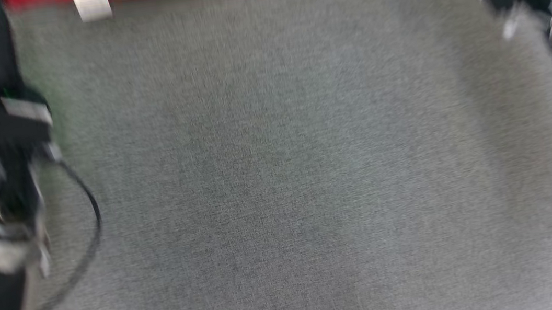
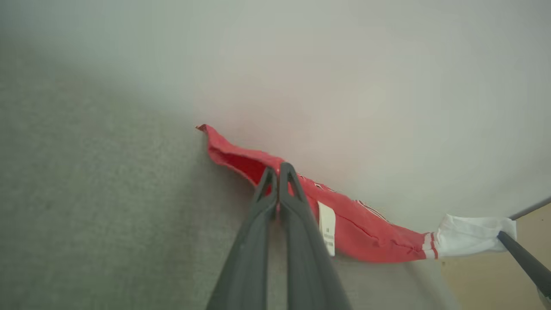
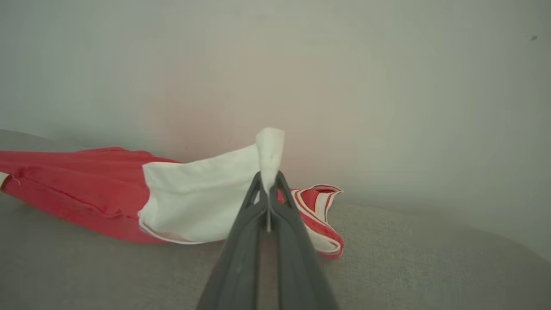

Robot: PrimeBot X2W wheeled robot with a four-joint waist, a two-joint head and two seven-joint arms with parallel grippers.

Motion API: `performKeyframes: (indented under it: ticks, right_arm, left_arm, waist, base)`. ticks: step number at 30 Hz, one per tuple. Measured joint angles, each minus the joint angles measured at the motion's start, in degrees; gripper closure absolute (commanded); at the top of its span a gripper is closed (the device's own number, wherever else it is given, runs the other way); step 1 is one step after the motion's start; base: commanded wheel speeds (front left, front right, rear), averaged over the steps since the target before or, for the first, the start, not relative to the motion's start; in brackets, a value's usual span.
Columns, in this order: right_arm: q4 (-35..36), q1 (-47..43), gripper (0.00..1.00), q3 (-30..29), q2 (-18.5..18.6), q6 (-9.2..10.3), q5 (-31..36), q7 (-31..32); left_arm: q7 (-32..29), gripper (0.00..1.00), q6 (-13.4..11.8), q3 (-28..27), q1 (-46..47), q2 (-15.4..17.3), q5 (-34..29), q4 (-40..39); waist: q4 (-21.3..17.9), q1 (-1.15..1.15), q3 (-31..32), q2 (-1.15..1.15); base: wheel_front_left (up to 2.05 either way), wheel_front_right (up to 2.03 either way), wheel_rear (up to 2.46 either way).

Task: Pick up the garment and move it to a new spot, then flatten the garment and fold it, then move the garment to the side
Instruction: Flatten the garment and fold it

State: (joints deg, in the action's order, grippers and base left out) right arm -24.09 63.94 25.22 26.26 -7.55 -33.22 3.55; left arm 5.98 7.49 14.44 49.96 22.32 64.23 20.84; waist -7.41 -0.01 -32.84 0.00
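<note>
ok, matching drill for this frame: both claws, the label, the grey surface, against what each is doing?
1 left claw
2 right claw
3 white rectangular fabric label
4 grey woven surface

a shut on white section of the red and white cloth garment
b lying under the garment
c shut on red section
d lying against red cloth

Pairs: 1-c, 2-a, 3-d, 4-b

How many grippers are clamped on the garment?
2. The left gripper pinches the garment on its red part; the right gripper pinches its white end.
</note>
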Motion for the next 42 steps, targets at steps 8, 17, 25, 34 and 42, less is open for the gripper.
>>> performKeyframes:
  ticks: [8,17,25,34,42]
  right_arm:
    - [4.17,-17.58,1.0,2.61,2.63,0.0,-5.02,16.45]
    - [8.86,-31.28,1.0,2.59,6.05,0.0,-9.18,32.86]
    - [15.85,-41.57,1.0,-0.8,9.16,0.0,-8.79,42.08]
    - [21.98,-55.33,1.0,-9.88,8.93,0.0,-8.83,50.97]
    - [27.8,-62.79,1.0,-15.83,5.42,0.0,-6.99,53.94]
  left_arm:
    - [1.3,1.0,0.03,2.19,-16.8,-2.0,3.54,0.25]
    - [3.01,1.0,-0.15,4.44,-28.32,-4.92,4.53,2.76]
    - [4.01,1.0,-1.27,4.87,-36.07,-5.55,5.84,3.57]
    - [0.76,1.0,-4.45,7.76,-45.0,-3.6,5.35,-1.81]
    - [1.48,1.0,-8.43,8.96,-50.26,-2.37,3.0,-8.05]
  waist:
    - [0.2,-0.01,8.91,-0.01]
    - [0.62,-0.02,18.14,-0.01]
    - [1.09,-0.01,25.4,-0.01]
    - [2.81,0.01,28.54,0.0]
    - [3.63,0.0,28.27,0.0]
  base:
    - [0.0,0.0,0.0]
    - [0.0,0.0,0.0]
    - [0.0,0.0,0.0]
    - [0.0,0.0,0.0]
    - [0.0,0.0,0.0]
